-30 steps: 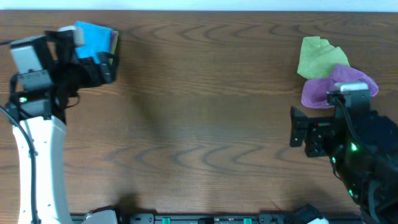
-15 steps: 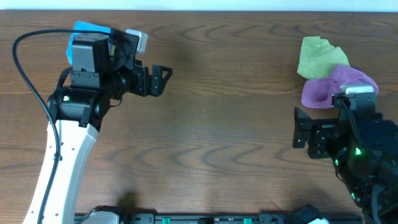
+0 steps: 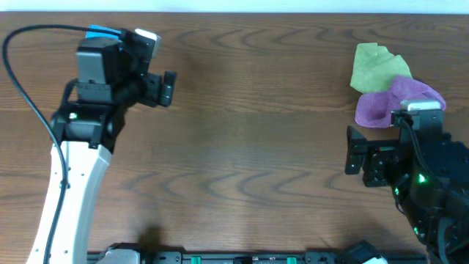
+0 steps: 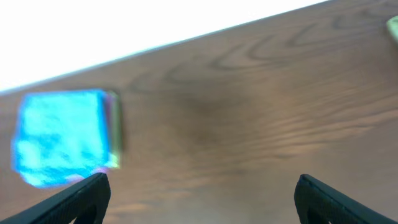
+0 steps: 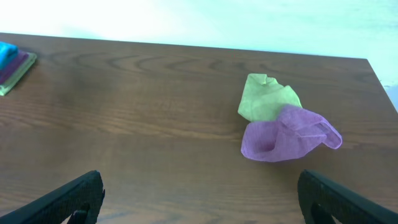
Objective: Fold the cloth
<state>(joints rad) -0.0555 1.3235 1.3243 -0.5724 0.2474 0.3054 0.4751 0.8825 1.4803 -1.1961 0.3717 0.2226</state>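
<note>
From overhead, we see the worktop [image 3: 249,147] with a folded stack [image 3: 102,32] at its ten o'clock corner, mostly hidden behind the left arm. At two o'clock a green cloth [image 3: 374,66] and a purple cloth [image 3: 396,103] lie crumpled, the purple one overlapping the green one's lower edge. The left tool [image 3: 167,88] hangs just to the three o'clock side of the stack, and the right tool [image 3: 354,152] sits near the purple cloth, at its seven o'clock; neither touches any fabric

In the left wrist view, the left tool [image 4: 199,199] has its fingers spread wide with nothing between them. The stack [image 4: 59,137] shows a neat blue top layer at nine o'clock, with other colours edging out beneath it

In the right wrist view, the right tool [image 5: 202,199] is likewise spread wide and empty. The green cloth [image 5: 267,99] and purple cloth [image 5: 286,137] lie bunched ahead at one o'clock, and the stack [image 5: 12,62] is far off at ten o'clock

We judge part of the work done, as the stack looks finished; two cloths remain unfolded, neither yet gripped or flattened
</note>
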